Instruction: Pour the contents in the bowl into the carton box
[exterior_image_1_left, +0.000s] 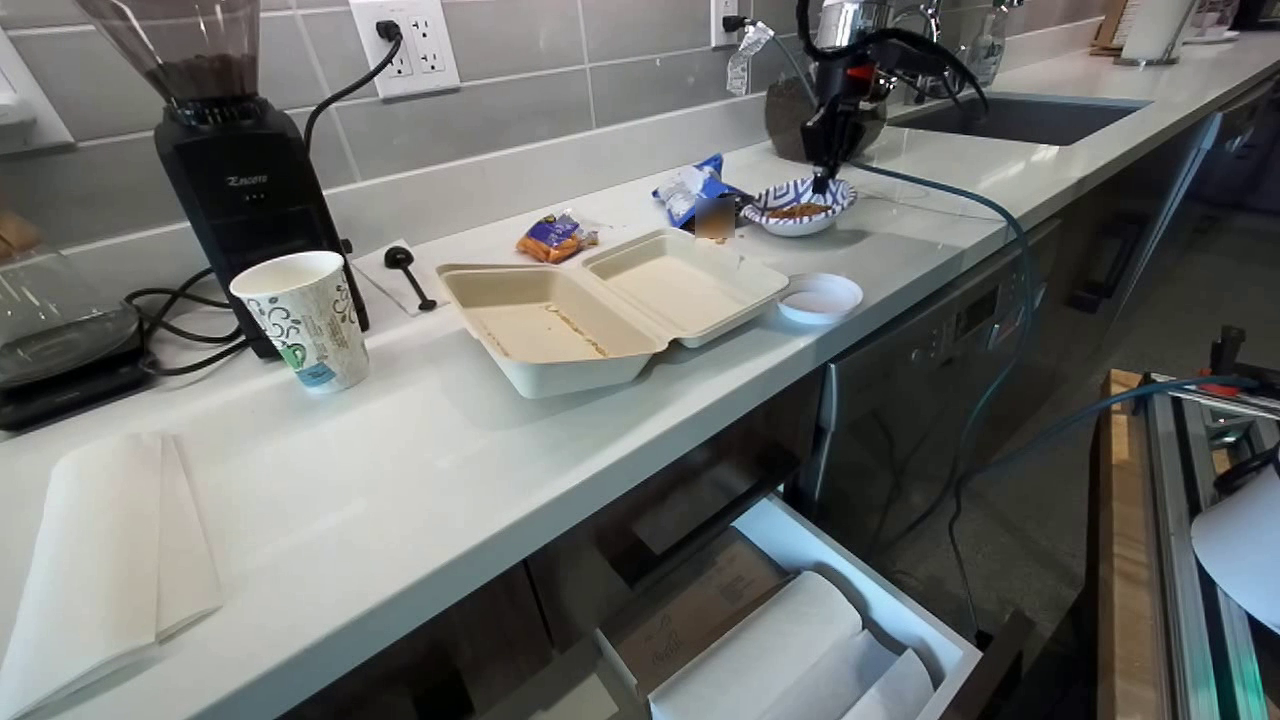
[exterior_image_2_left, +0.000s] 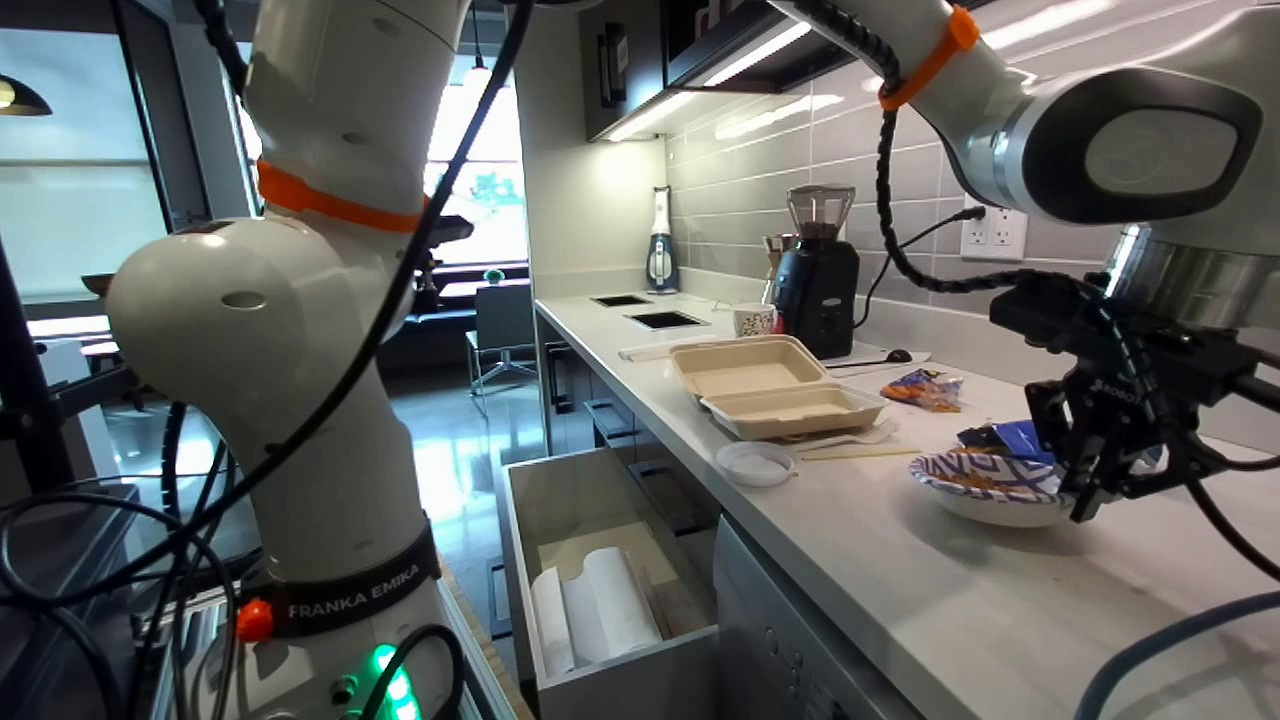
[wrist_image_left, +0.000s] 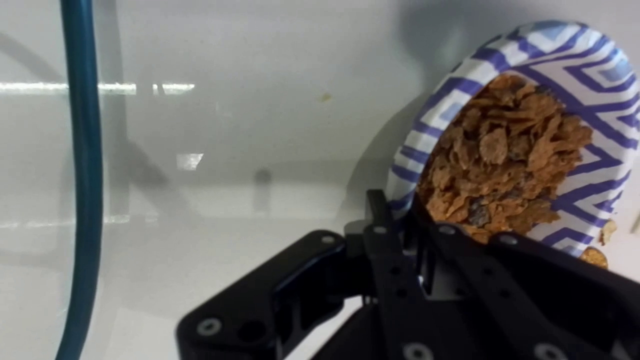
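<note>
- Your pincer (wrist_image_left: 397, 212) is narrow and holds the rim of the blue-and-white paper bowl (wrist_image_left: 437, 120): one finger stands outside the wall, the other inside it.
- Seen from the pincer, the paper bowl extends up and to the right in the wrist view.
- In both exterior views your pincer reaches down to the side of the bowl which is turned away from the clamshell carton box (exterior_image_1_left: 590, 378).
- The cereal flakes (wrist_image_left: 500, 160) lie in a heap inside the bowl, just beside your inner finger; whether this finger touches them, I cannot tell.
- Two loose flakes (wrist_image_left: 594, 257) are outside the bowl, near its rim.
- Whether the bowl touches the table (exterior_image_1_left: 420, 480), I also cannot tell you.
- The carton box has its two halves unfolded and is apart from your pincer and the bowl.
- Just beside the box you have a white round lid (exterior_image_1_left: 822, 300).
- In an exterior view, the blue snack packet (exterior_image_2_left: 1022, 437) is partly hidden behind the bowl and your pincer.
</note>
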